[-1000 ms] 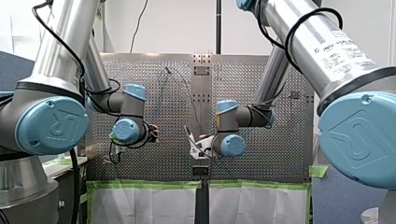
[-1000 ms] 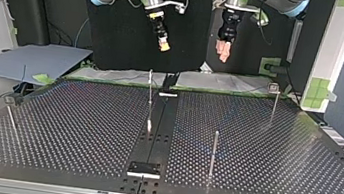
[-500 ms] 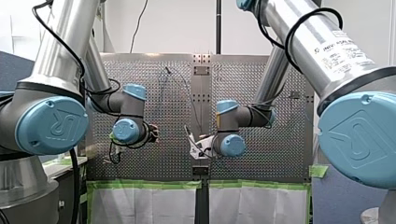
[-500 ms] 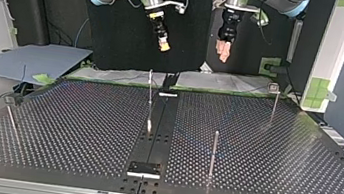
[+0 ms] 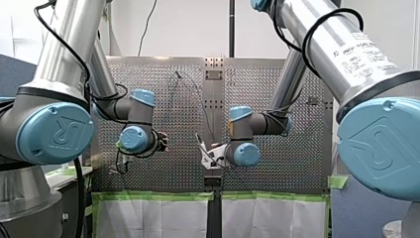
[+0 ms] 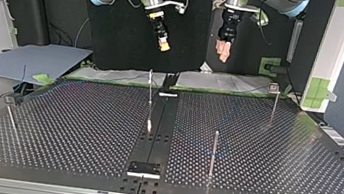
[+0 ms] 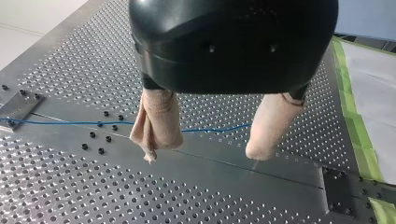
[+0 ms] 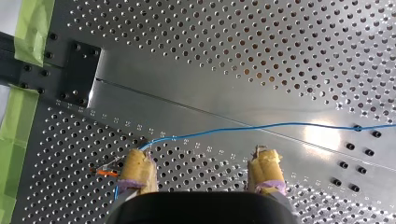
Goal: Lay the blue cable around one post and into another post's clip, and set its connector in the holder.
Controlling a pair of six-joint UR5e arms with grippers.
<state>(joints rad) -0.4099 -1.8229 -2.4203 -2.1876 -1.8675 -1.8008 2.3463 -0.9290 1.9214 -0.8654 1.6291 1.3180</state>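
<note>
Our left end effector point(image 7: 205, 153) hangs above the tabletop point(image 7: 70, 196) with its 2 beige-padded fingers point(image 7: 159, 123) spread wide and nothing between them. Below it, the blue cable point(image 7: 70, 123) lies flat on the tabletop. It runs along the plain strip point(image 7: 224, 163) between the perforated fields and is hidden behind both fingers where they cross it. Further along, it passes the corner of a small screwed plate point(image 7: 18, 103).

Our right end effector point(image 8: 203, 154) is also wide open and empty, its 2 yellow pads point(image 8: 137, 168) held apart above the tabletop. Here the blue cable point(image 8: 280, 125) crosses ahead of the pads in a shallow curve, then bends down beside 1 of them. A small orange piece point(image 8: 105, 171) lies near that bend; we cannot tell what it is.

In the top view, both end effectors are well above the tabletop point(image 6: 278, 156), near its far edge. Our right end effector point(image 6: 164, 45) is at that view's left and our left end effector point(image 6: 223, 52) at its right. Thin posts stand on the tabletop, 4 in all.
</note>
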